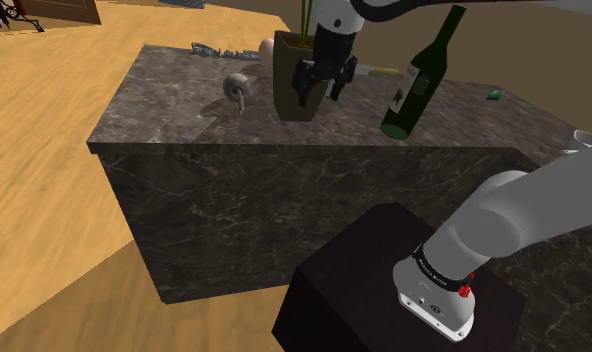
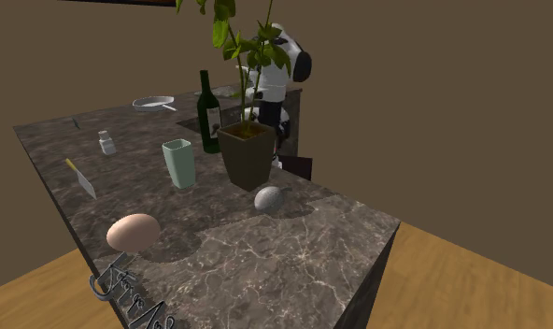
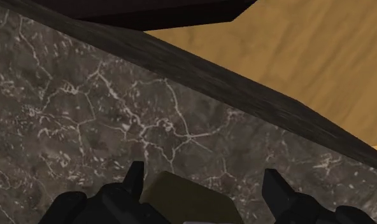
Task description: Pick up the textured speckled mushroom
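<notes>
Wooden floor [image 1: 44, 150] all round. Dark veined marble counter [image 1: 184, 100] carries every item; in the wrist view its top [image 3: 117, 114] lies below the jaws, its edge just beyond them.

White arm [image 1: 514, 220] rises from the dark box stand [image 1: 354, 290] and reaches over the counter.

Jaws: released, the two black fingers standing apart and clasping nothing. They hang just above the counter, close against one side of the brown square plant pot [image 1: 287, 90]. An olive-brown corner in the pot's colour [image 3: 187, 197] sits low between them; contact cannot be told.

Green wine bottle [image 1: 419, 85]: near the jaws, on the shoulder view's right of them.

Pale green cup [image 2: 178, 164]: beyond the pot from the jaws, beside it.

Tan egg-shaped item [image 2: 133, 232]: well apart from the jaws.

Speckled grey mushroom [image 1: 237, 88]: on the counter, on the pot's far side from the jaws, so the pot stands between them. It rests near the pot's base [image 2: 268, 198], untouched.

Knife [image 2: 81, 178] and small shaker [image 2: 106, 142]: well apart from the jaws.
</notes>
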{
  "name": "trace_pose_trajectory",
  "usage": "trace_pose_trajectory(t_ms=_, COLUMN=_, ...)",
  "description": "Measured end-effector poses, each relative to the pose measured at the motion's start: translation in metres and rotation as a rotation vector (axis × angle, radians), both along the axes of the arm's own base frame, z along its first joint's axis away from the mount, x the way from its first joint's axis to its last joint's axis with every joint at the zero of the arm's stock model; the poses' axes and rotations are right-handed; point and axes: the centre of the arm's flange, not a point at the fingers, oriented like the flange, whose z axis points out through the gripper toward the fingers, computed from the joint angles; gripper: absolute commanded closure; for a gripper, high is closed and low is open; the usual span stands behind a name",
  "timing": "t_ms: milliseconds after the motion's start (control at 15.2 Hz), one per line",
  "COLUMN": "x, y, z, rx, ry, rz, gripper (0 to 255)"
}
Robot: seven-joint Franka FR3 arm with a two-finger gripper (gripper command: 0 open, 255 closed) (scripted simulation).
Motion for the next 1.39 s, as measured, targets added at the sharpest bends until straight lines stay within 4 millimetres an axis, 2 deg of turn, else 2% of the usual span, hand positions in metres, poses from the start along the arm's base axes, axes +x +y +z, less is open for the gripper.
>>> trace_pose_trajectory(t_ms=330, x=0.047, y=0.039, z=-0.004, rx=-0.018, ry=-0.046, rz=-0.082, gripper=0)
trace_pose_trajectory(t_ms=528, x=0.079, y=0.062, z=-0.014, rx=-0.027, ry=-0.073, rz=-0.129, gripper=0)
trace_pose_trajectory(t_ms=726, x=0.11, y=0.086, z=-0.014, rx=-0.035, ry=-0.101, rz=-0.176, gripper=0)
trace_pose_trajectory(t_ms=990, x=0.154, y=0.105, z=-0.016, rx=-0.045, ry=-0.137, rz=-0.237, gripper=0)
trace_pose_trajectory(t_ms=1386, x=0.162, y=0.112, z=-0.042, rx=-0.045, ry=-0.15, rz=-0.246, gripper=0)
